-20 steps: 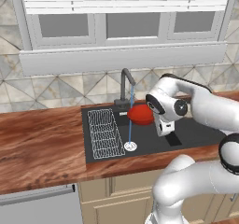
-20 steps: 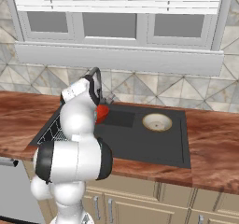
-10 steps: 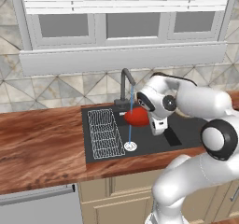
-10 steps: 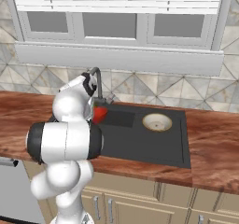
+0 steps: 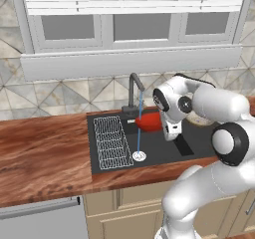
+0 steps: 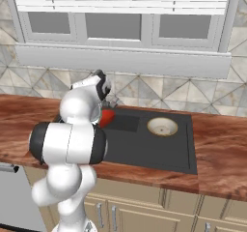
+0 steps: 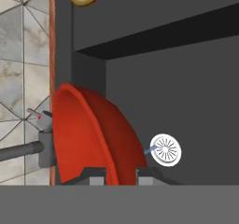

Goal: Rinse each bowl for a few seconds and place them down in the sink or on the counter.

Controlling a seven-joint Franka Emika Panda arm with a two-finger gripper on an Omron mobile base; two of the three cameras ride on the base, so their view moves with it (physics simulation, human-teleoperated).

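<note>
Reaching over the sink (image 5: pixel 199 151), arm bent, pincer (image 7: pixel 120 174) pinching red bowl (image 7: pixel 93 134).

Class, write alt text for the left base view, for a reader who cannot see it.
A white robot arm holds a red bowl over a black sink, right beside a thin stream of water running from the dark faucet. A white wire rack lies in the sink's left part, and a reddish-brown wooden counter runs beneath a window.
</note>
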